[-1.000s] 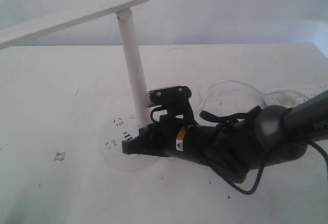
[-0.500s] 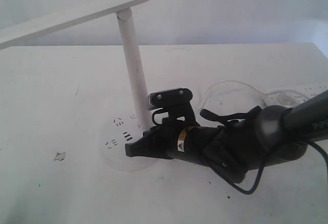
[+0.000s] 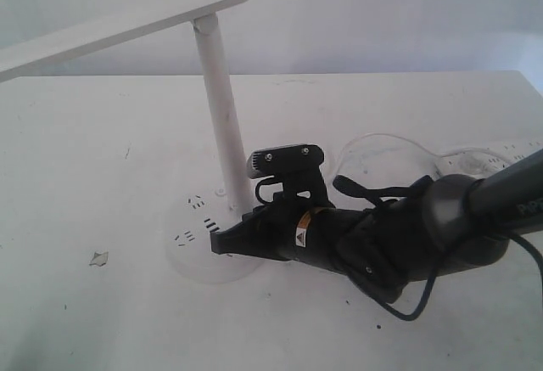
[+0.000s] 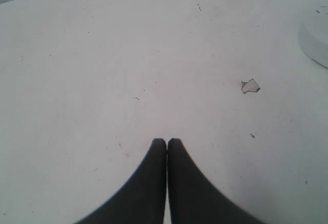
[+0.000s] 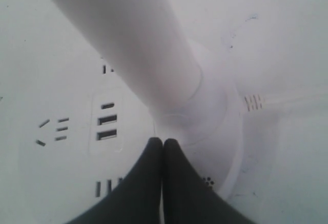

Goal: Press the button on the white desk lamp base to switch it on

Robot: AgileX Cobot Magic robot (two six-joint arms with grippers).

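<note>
progress: right fingers [image 3: 227, 239] clenched, tips low over lamp base [image 3: 193, 218] beside pole [image 3: 222, 116]; lamp head [image 3: 102, 36] looks unlit, press not done.

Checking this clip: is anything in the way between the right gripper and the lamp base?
Nothing visible stands between them. The right gripper, fingers shut, sits directly over the top of the lamp base, right beside the foot of the pole. Whether the tips touch the base cannot be told.
</note>
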